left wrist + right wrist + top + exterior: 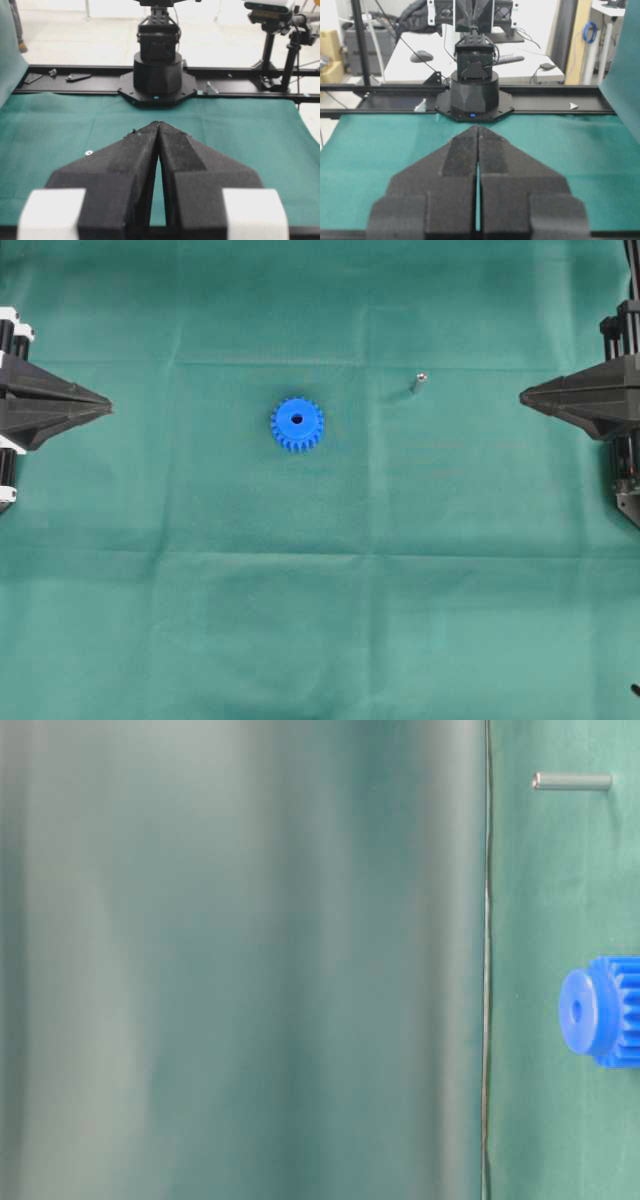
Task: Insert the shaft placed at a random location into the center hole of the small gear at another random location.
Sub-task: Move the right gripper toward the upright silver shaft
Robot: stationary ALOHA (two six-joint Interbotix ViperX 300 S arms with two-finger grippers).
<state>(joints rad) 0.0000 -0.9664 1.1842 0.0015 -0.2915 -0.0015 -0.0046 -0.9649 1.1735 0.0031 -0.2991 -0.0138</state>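
The small gear [297,424], bright blue and toothed, lies flat on the green cloth left of centre, its dark center hole [297,421] facing up. The shaft [417,383], a short silver pin, stands apart from it to the right and slightly farther back. In the table-level view the shaft [572,781] and the gear [603,1012] have parallel axes. My left gripper [108,406] is shut and empty at the left edge, far from the gear. My right gripper [524,396] is shut and empty at the right edge, level with the shaft. Neither wrist view shows the gear.
Green cloth [320,590] covers the whole table, with faint fold lines. Each wrist view looks across it to the opposite arm's black base [157,75] [472,97] on a black rail. A small shiny dot [89,152] sits on the cloth left of my left fingers.
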